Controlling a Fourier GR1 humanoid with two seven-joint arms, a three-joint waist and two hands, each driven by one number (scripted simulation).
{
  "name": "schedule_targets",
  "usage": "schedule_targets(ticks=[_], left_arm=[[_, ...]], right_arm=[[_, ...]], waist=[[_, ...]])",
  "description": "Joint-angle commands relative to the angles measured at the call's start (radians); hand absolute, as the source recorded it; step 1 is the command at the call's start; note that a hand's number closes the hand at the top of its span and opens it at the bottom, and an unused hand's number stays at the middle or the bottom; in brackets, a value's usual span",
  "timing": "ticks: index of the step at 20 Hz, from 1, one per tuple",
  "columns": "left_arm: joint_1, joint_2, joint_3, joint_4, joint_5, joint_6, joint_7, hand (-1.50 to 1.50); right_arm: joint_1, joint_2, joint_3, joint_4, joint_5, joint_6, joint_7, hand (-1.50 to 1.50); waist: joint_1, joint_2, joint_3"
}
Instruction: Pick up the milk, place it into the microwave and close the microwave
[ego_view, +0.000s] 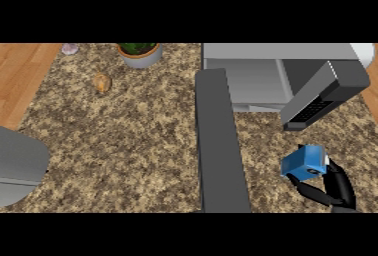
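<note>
The milk (303, 164) is a small blue carton with a white side, at the lower right of the head view. My right hand (331, 189) comes in from the lower right corner and its black fingers curl round the carton from below and from the right. The carton is tilted and lies in front of the microwave (251, 52), below its keypad panel (319, 102). The microwave stands at the top right with its pale cavity (255, 82) showing. Its dark door (220, 150) is swung wide open and reaches toward me, left of the carton. My left hand does not show.
A potted plant (139, 53) stands at the counter's back, left of the microwave. A small brown item (102, 82) and a pale item (69, 48) lie at the back left. A grey rounded shape (21, 165) fills the left edge. Wooden floor (21, 75) borders the counter.
</note>
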Motion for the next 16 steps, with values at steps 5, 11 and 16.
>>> schedule_targets(ticks=[5,11,16], left_arm=[[-0.028,-0.009,-0.042,-0.009,-0.051,0.049,0.013,-1.50],[0.034,-0.007,0.014,-0.024,0.027,-0.030,0.020,-1.50],[-0.015,0.046,0.072,0.014,0.087,-0.019,0.017,-1.50]], right_arm=[[-0.023,0.028,0.043,0.000,0.052,-0.100,-0.160,1.50],[-0.123,0.030,0.028,0.086,0.016,-0.063,-0.154,1.50],[-0.258,0.034,-0.011,0.255,0.014,-0.116,-0.189,1.50]], waist=[[-0.007,-0.001,0.000],[0.003,0.000,0.000],[0.013,0.003,0.001]])
